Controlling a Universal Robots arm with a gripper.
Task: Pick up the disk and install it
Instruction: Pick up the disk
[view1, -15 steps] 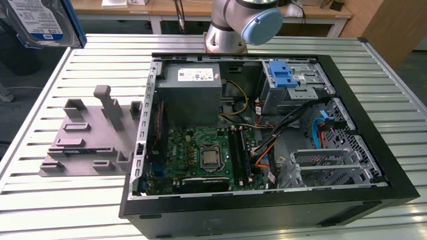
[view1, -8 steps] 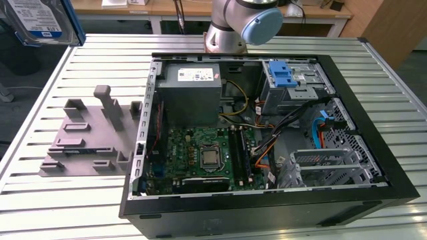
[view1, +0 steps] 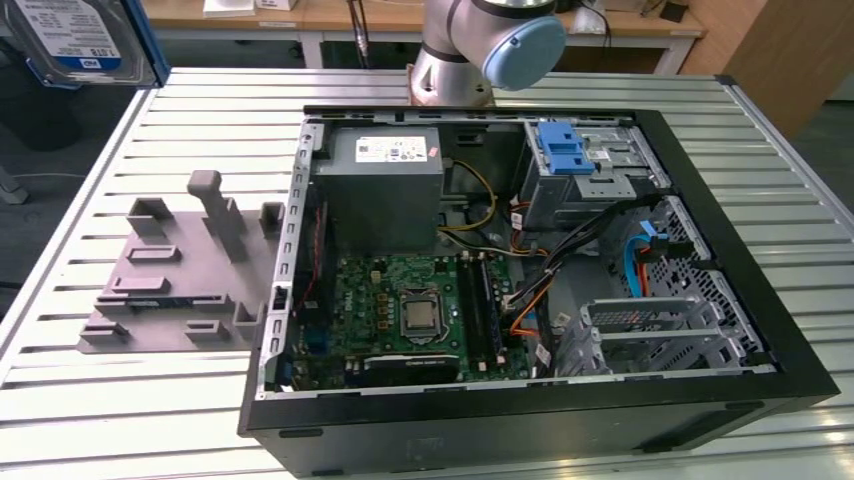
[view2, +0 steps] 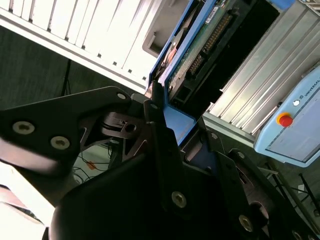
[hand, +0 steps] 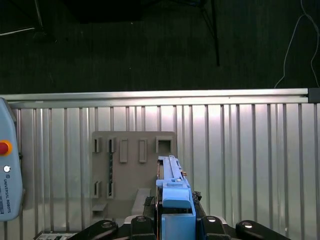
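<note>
- The slatted metal table (view1: 694, 110) carries everything
- The open computer case (view1: 534, 425) lies on it, motherboard facing up
- The grey fixture (view1: 160, 280) sits beside the case, toward the exterior view's left
- The disk (view1: 83, 40) hangs in the air at the exterior view's upper left, well apart from the case
- The gripper (view2: 177, 125) pinches the disk's blue carrier between its black fingers in the second wrist view

Exterior view high, angled down over the computer case (view1: 534, 420) and slatted table (view1: 747, 110), first wrist view well above, facing down past the disk (hand: 174, 192) onto the table, second wrist view apparently tilted, tight against the gripper (view2: 175, 120), 2 wrist views sharing the pendant (hand: 9, 175).
</note>
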